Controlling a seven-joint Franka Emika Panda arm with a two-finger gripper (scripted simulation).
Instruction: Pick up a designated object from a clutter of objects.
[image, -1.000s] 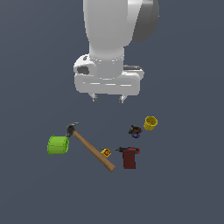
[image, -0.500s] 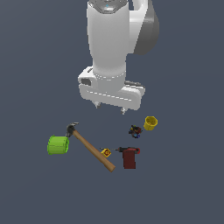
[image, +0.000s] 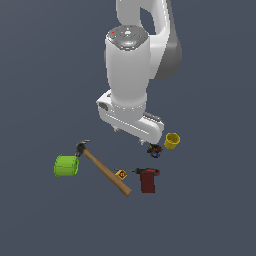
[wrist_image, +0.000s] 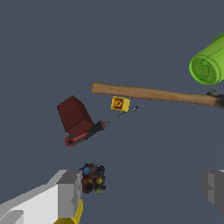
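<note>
While I hover, my pincer (wrist_image: 142, 192) is spread wide, grasping nothing.
Screwdriver (wrist_image: 85, 134) touches the red block (wrist_image: 74, 114), beside the hammer (wrist_image: 153, 94).

Wooden-handled hammer (wrist_image: 153, 94) (matt), glossy white arm casing (image: 129, 65), plastic-looking lime-green cup (image: 66, 166).

The screwdriver (wrist_image: 85, 134) has a bright red handle with a black collar and a thin dark grey shaft. The block (wrist_image: 75, 114) touching it is dark red. The small block (wrist_image: 120, 104) is yellow with an orange ring mark. The hammer (wrist_image: 153, 94) has a light brown wooden handle and a dark grey head. One cup (image: 66, 165) is lime green, the other cup (image: 172, 141) yellow. The small piece (wrist_image: 92, 178) is dark, speckled blue, yellow and red. The end effector (wrist_image: 142, 192) has grey fingers on a white arm. The counter (image: 45, 220) is plain slate blue-grey.
</note>
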